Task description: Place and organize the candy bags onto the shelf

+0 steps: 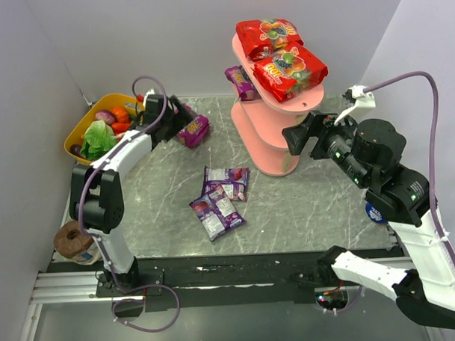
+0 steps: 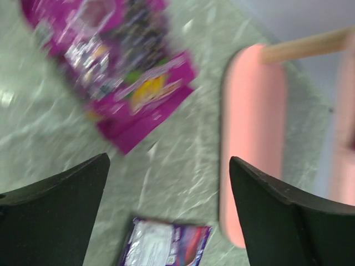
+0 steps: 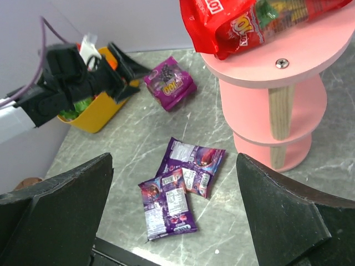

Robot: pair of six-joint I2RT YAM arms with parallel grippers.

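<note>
Left pincer is wide with nothing in it, over the far-left part of the surface. One purple bag lies flat just off its tips, on the side toward the shelf; I see no contact. The wrist view is blurred, but that bag's long axis looks diagonal to the line between the fingers, so I'd expect a wrist turn before closing. Right pincer is also wide and empty, held beside the shelf's near-right side and pointing at mid-surface. The shelf stands by the far edge, right of centre. It has two red bags on the top board and a purple one at the left end of the middle board. Two more purple bags lie flat mid-surface, touching at a corner, roughly as far from either pincer. The far-left bag is clearly the left arm's. The yellow basket in the far-left corner isn't involved.
</note>
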